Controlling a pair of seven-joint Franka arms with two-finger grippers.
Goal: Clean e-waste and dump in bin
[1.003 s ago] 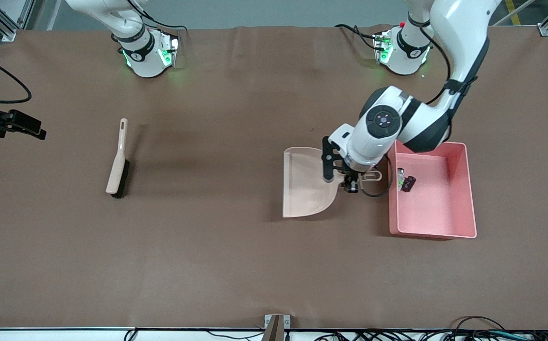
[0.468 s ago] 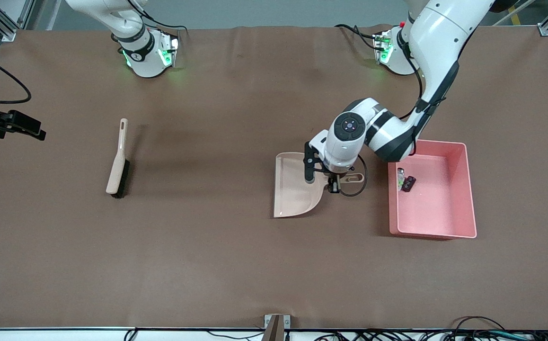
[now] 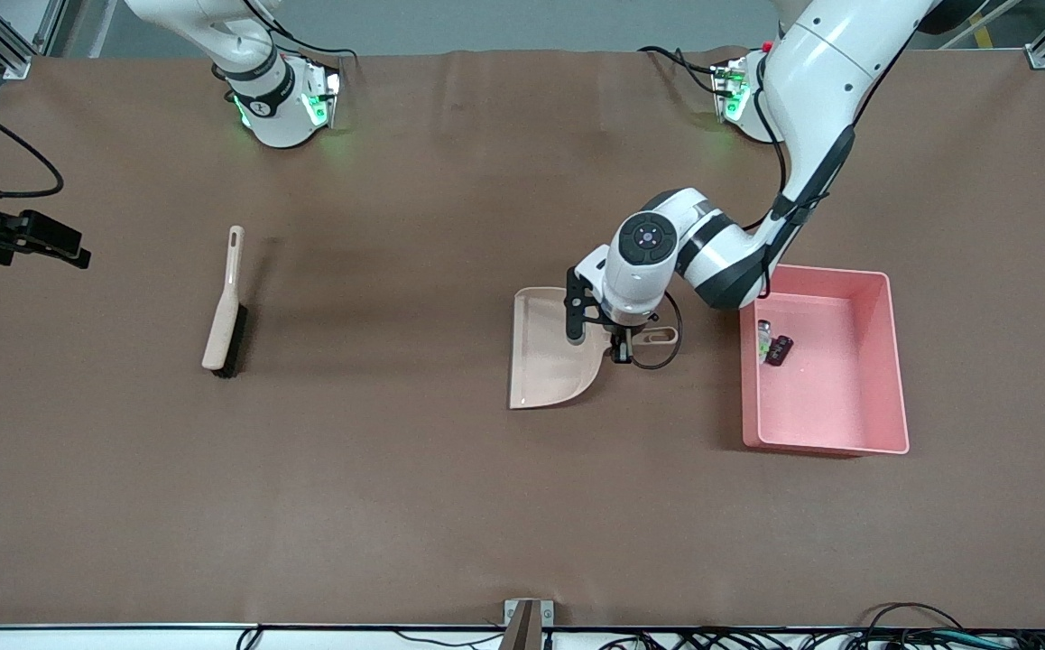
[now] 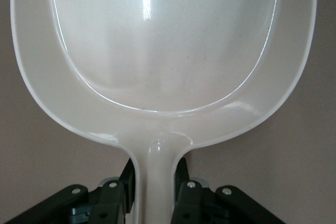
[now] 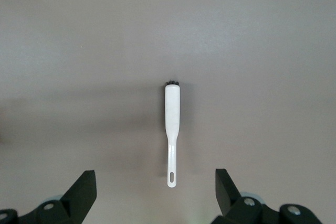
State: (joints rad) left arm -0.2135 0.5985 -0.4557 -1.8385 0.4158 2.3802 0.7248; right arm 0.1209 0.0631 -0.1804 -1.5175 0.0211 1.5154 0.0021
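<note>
Since a second ago the left gripper (image 3: pixel 617 348), clamped on the handle of the empty dustpan (image 3: pixel 545 352), has carried it away from the bin (image 3: pixel 892 361), where both e-waste pieces (image 3: pixel 773 347) lie, so dumping looks done; right gripper (image 5: pixel 155 195) waits spread above the brush (image 3: pixel 225 311)

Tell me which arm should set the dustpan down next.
Left. Its claw is shut on the dustpan handle beside the bin, which holds the e-waste. The right claw waits open above the brush.
</note>
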